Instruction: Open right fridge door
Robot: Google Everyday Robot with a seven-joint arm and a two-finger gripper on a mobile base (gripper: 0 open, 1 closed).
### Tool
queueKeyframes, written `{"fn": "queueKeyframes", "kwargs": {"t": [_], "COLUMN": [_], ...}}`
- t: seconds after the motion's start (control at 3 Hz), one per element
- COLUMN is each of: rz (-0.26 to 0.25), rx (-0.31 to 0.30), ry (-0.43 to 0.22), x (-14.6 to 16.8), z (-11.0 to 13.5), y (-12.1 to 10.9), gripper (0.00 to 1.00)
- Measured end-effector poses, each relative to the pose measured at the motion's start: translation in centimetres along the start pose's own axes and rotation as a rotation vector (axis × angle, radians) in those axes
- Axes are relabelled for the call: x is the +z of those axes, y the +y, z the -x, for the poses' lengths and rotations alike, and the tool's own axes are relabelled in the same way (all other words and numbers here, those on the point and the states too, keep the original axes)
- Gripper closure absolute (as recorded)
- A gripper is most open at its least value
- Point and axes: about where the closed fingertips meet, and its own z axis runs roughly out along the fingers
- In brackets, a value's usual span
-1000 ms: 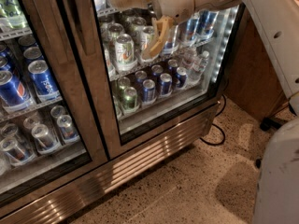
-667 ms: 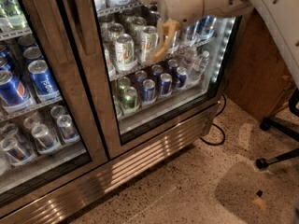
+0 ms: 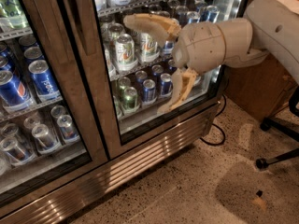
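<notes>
The fridge [image 3: 140, 164] is a steel drinks cooler with two glass doors over a ribbed base grille. The right fridge door [image 3: 96, 85] has a brushed steel frame and looks shut, with shelves of cans behind its glass. Its dark vertical handle [image 3: 74, 13] runs along the door's left edge near the top. My gripper [image 3: 143, 64] hangs open in front of that glass, right of the handle. One finger [image 3: 145, 23] points left across the upper shelf and the other points down-left toward the bottom shelf. Nothing is between them.
The left door [image 3: 28, 55] shows blue Pepsi cans. A black cable [image 3: 216, 135] loops on the speckled floor by the fridge's right corner. A wooden cabinet [image 3: 254, 94] stands to the right, with an office chair base [image 3: 280, 157] beside it.
The gripper has dropped lower in front of the right door's glass, and its fingers have closed slightly. The wrist and forearm now fill the upper right of the view.
</notes>
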Motion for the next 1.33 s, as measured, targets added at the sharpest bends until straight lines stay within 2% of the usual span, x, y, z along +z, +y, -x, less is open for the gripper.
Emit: {"fn": "queueKeyframes", "kwargs": {"t": [0.33,0.67,1.0,1.33], "rz": [0.022,0.023,-0.044,-0.137], "rx": [-0.004,0.000,-0.020,-0.037], "ry": [-0.011,-0.011,-0.009,0.054], "x": [0.7,0.9,0.4,-1.6], "z": [0.1,0.0,-1.0,-3.2], "y": [3.3,3.4,2.7,1.6], "gripper": [0.00,0.00,0.00,0.00]}}
